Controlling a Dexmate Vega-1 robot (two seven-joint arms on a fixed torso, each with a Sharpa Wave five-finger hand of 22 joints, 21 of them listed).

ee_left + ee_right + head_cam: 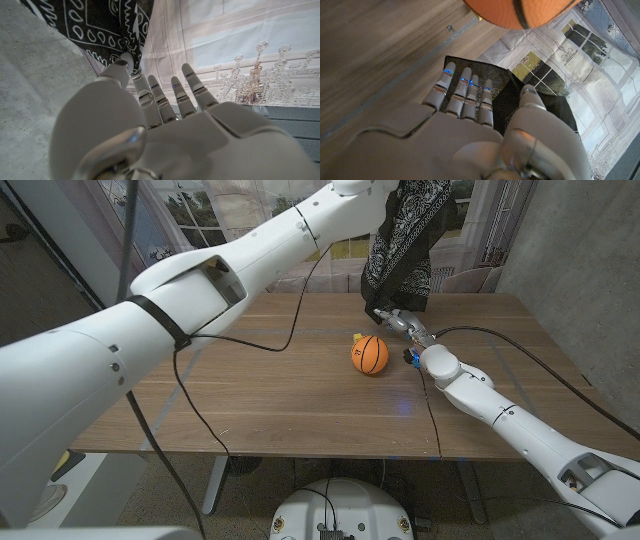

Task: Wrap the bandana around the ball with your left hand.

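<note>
The left hand (165,125) is raised high above the far side of the wooden surface (280,395) and pinches the top of the black paisley bandana (405,240) between thumb and finger, as the left wrist view shows; the other fingers reach out straight. The cloth hangs down like a curtain, and its lower edge ends above the surface just behind the small orange basketball (369,354). The right hand (405,323) sits at this lower edge, just beside the ball. In the right wrist view its fingers (465,95) lie against the dark cloth with the thumb opposite, but the hand is still partly open and does not hold the corner yet.

Several things could go wrong. The pinch at the top takes only a little cloth, so a pull from below may draw the bandana out of it. The ball is round and free, so the hanging cloth or the right hand could push it and make it roll away. If the cloth comes down behind the ball and not over it, it will fold on the surface and cover nothing.
</note>
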